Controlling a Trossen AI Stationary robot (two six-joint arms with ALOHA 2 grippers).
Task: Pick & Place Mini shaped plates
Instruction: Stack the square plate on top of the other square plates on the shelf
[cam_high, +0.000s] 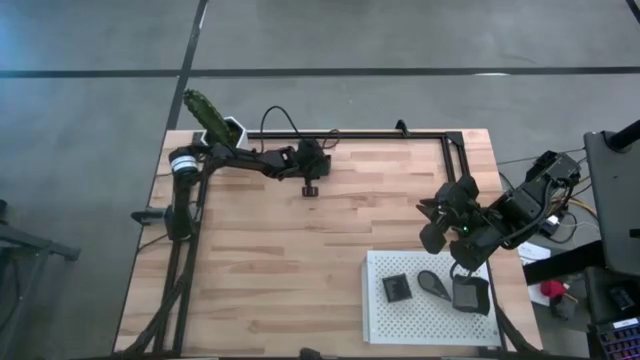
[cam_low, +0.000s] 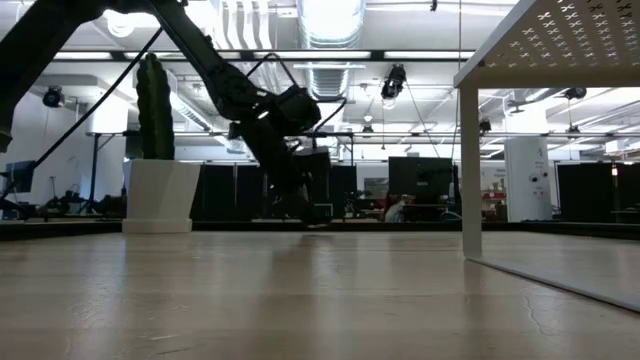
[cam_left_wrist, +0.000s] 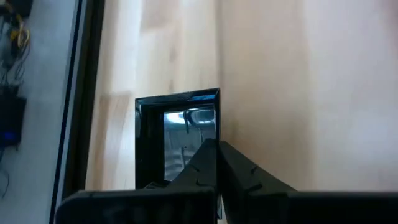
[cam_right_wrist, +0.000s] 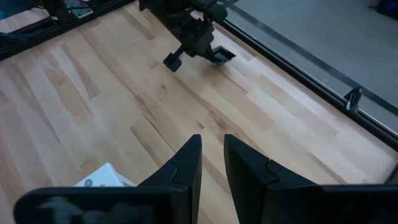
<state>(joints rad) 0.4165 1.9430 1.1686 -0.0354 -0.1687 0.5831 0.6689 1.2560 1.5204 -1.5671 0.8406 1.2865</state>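
A small black square plate with a raised rim (cam_left_wrist: 177, 134) lies on the far middle of the table (cam_high: 310, 191), with my left gripper (cam_left_wrist: 216, 148) shut on it; it also shows in the right wrist view (cam_right_wrist: 219, 55). Three more dark mini plates lie on the white perforated tray (cam_high: 385, 320): a square one (cam_high: 397, 288), a teardrop one (cam_high: 433, 283) and a larger square one (cam_high: 470, 295). My right gripper (cam_right_wrist: 212, 146) hovers over the table's right side, just beyond the tray, slightly open and touching nothing. My left gripper pinches one side rim of the square plate (cam_left_wrist: 217, 118), one finger inside the dish and one outside. The fingers come from above, pointing down. The plate sits flat at table level (cam_low: 316, 222); whether it is lifted at all cannot be told.
A white pot with a green cactus (cam_high: 215, 120) stands at the far left corner, close behind the left arm. A black frame rail (cam_high: 400, 133) runs along the far edge. The raised tray stands on a white leg (cam_low: 468, 170). Bare wood lies between gripper and tray (cam_high: 330, 250).
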